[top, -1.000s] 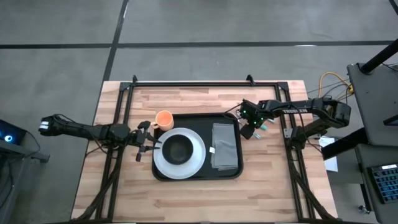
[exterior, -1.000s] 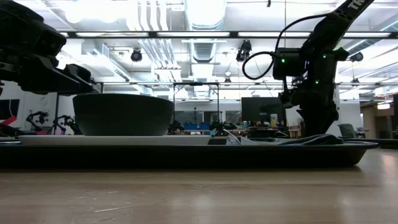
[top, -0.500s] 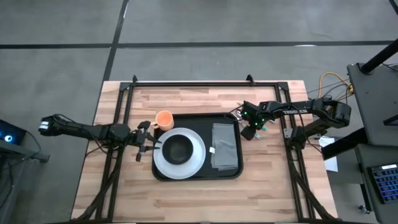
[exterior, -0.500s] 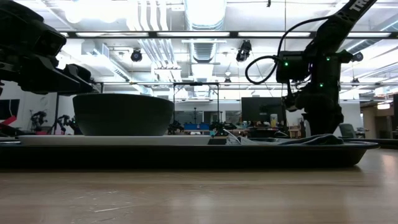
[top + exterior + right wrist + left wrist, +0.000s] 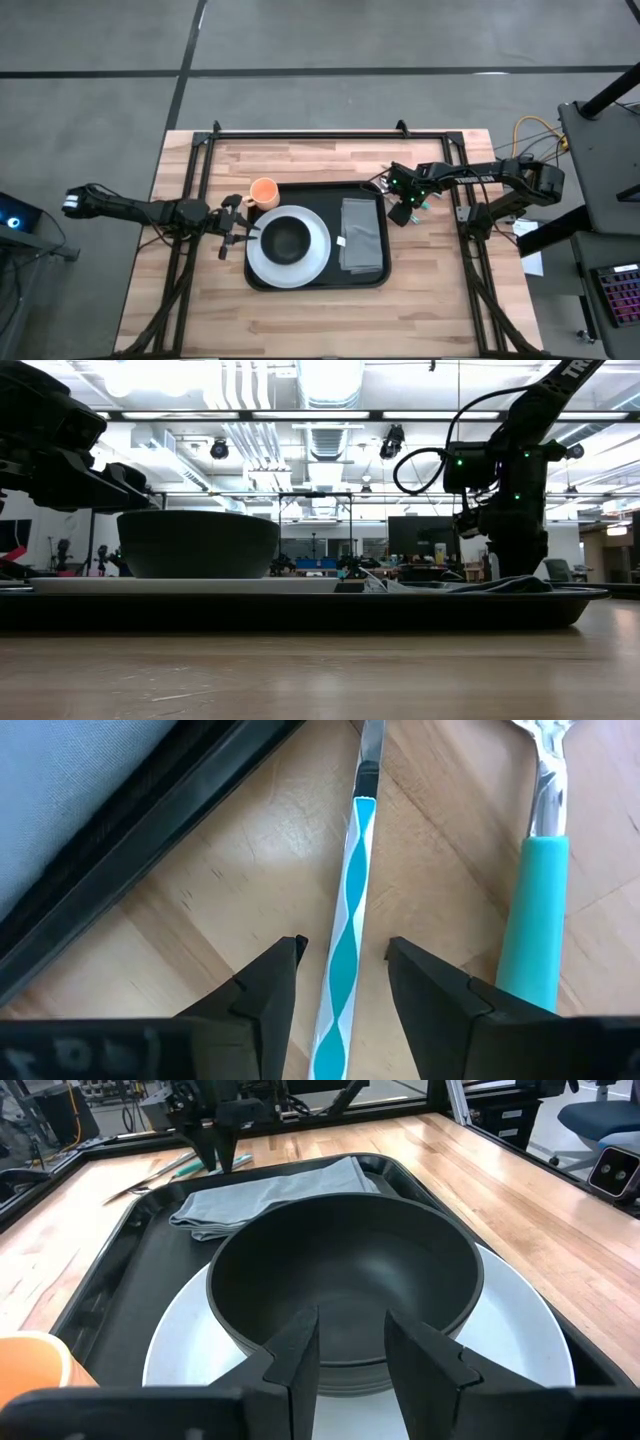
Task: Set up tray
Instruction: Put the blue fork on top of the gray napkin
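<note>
Fingers on the right gripper (image 5: 340,970) are spread apart, straddling the teal-and-white striped handle (image 5: 345,920) of a utensil lying flat on the desk (image 5: 440,840), not pinching it yet. Just beyond the outer finger sits a second utensil with a solid teal handle (image 5: 528,910), and on the other side of the fingers is the tray (image 5: 150,830) rim with the grey napkin (image 5: 362,234) behind it.

Left gripper (image 5: 350,1350) fingers are also apart, hovering at the near edge of the black bowl (image 5: 345,1285), which sits on the white plate (image 5: 520,1320) in the tray; an orange cup (image 5: 264,189) stands beside them.

My guess for a clean pick: come straight down with the handle centred, close low against the wood, and keep clear of the neighbouring teal handle so it doesn't get dragged along.
</note>
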